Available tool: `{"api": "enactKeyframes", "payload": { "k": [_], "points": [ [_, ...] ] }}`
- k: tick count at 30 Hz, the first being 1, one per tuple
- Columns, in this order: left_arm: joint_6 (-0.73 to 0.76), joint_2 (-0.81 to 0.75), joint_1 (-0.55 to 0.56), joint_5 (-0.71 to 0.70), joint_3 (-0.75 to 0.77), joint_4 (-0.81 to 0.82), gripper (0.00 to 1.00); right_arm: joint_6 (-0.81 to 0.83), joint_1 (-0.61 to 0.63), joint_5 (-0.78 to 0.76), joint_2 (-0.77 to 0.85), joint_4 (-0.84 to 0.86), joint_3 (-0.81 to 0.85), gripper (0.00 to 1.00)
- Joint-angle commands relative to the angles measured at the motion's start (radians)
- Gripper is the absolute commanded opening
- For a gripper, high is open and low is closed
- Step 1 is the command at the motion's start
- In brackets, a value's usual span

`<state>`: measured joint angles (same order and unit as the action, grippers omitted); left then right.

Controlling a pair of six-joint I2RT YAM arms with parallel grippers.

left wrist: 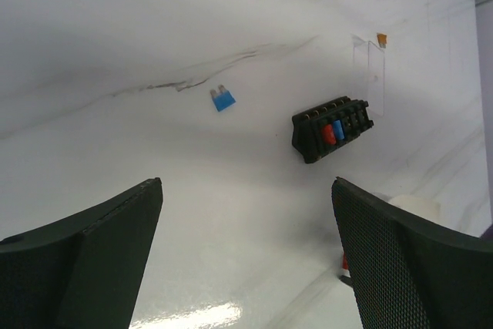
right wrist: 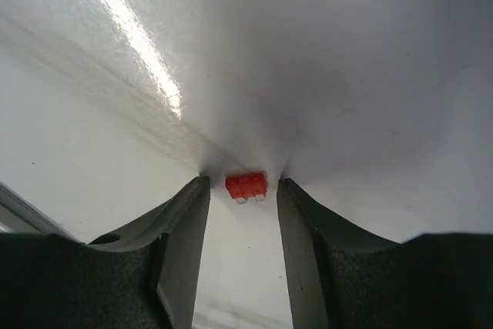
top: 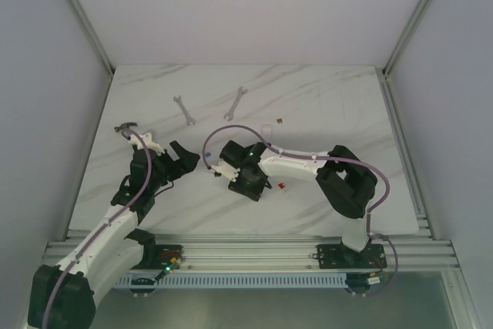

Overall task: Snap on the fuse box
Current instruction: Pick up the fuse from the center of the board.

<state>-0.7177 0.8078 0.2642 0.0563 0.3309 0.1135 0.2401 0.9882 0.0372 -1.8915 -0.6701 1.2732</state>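
Right wrist view: my right gripper [right wrist: 243, 184] stands half open, its fingers straddling a red fuse [right wrist: 246, 186] on the table [right wrist: 347, 75] with a sliver of gap each side and nothing gripped. Further out, my left gripper [left wrist: 246, 184] gapes wide and empty, and the fuse box [left wrist: 333, 128] lies ahead of its right finger. I judge this is fuse-picking. Next I need a square pinch, then a lift.

A loose fuse [left wrist: 223, 100] lies left of the fuse box [left wrist: 333, 129], a cover [left wrist: 370, 67] behind it.

Glossy marble-look table [left wrist: 154, 36]; matt black plastic fuse box [left wrist: 306, 135] (loose red fuse [right wrist: 246, 185]: smooth plastic).
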Motion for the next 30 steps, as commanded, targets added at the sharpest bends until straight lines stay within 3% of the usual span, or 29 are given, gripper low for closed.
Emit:
{"api": "enactKeyframes", "payload": {
  "k": [1,22,30],
  "points": [
    [-0.003,-0.016,0.003,-0.042,0.000,-0.038,1.00,0.030,0.010,-0.001,-0.032,-0.039,0.043,0.47],
    [0.003,0.019,0.003,-0.002,0.013,-0.041,1.00,0.041,0.011,-0.028,-0.083,-0.097,0.062,0.40],
    [0.004,0.017,0.003,0.009,0.015,-0.039,1.00,0.039,0.011,-0.023,-0.095,-0.089,0.060,0.33]
  ]
}}
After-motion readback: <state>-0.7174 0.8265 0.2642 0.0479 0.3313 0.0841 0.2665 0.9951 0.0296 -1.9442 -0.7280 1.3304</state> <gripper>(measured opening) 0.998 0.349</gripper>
